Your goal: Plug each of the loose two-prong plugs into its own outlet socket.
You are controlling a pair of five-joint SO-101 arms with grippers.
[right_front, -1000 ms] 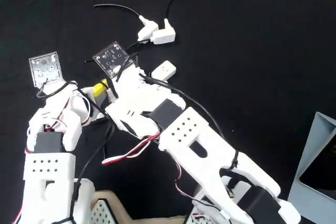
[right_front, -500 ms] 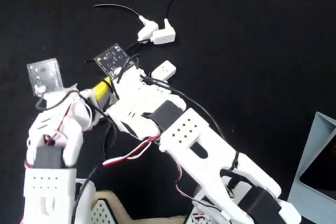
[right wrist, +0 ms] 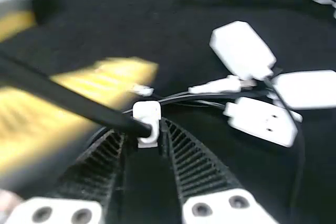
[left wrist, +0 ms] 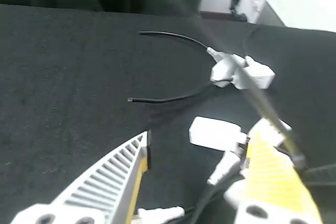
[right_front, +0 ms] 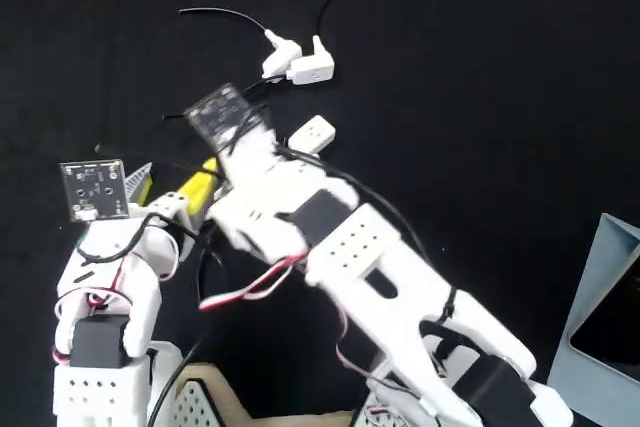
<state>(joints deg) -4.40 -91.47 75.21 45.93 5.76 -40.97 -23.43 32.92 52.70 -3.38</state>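
Observation:
My right gripper (right wrist: 144,129) is shut on a small white two-prong plug (right wrist: 147,121), whose black cable runs off across the cloth. Just beyond it lie a white outlet socket (right wrist: 261,119) with two slots, another white block (right wrist: 241,48) and a loose plug (right wrist: 220,84). My left gripper (left wrist: 203,134) stands open close beside the right one, a white outlet block (left wrist: 215,132) and a loose plug (left wrist: 226,166) lying on the cloth beyond its fingers. In the high view the left gripper (right_front: 172,177) sits left of the right arm's wrist, with an outlet (right_front: 312,132) beyond.
A plug and socket pair (right_front: 300,62) with black cables lies farther back on the black cloth (right_front: 480,97). A grey box (right_front: 605,317) stands at the right edge. Loose black cable (left wrist: 168,98) crosses the cloth near the grippers.
The left arm has risen slightly, and its wrist has turned. The right arm's wrist has shifted slightly.

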